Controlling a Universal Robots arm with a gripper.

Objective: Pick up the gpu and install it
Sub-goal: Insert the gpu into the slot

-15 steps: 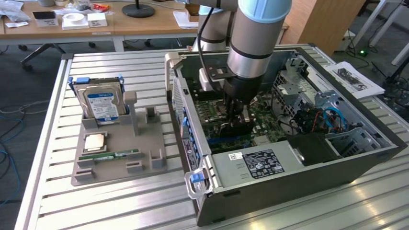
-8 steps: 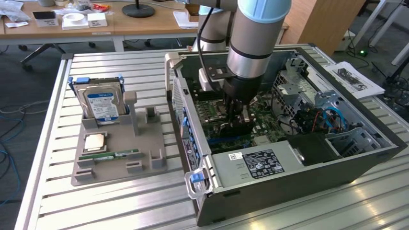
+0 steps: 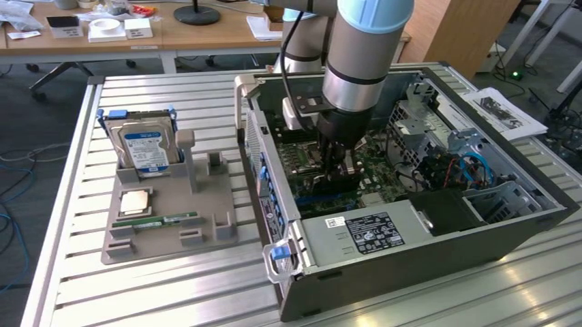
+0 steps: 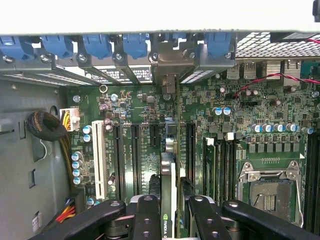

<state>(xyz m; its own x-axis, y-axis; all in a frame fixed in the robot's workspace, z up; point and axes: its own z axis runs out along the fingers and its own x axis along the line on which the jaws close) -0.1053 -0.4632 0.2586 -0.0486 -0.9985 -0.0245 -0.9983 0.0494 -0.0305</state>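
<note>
Black gripper (image 4: 170,215) fingers (image 4: 146,217) sit closest to the wrist camera, clamped on the gpu (image 4: 169,175), which stands edge-on over the motherboard (image 4: 240,115) among its expansion slots, its silver bracket end reaching toward the case's rear slot openings with their blue latches (image 4: 97,45). From the exterior view, the arm (image 3: 364,48) reaches down into the one open computer case (image 3: 400,225) on the bench (image 3: 73,286), and at that view's left a grey holder (image 3: 168,231) carries one hard drive (image 3: 146,148), one processor (image 3: 135,201) and one memory stick (image 3: 168,221).
</note>
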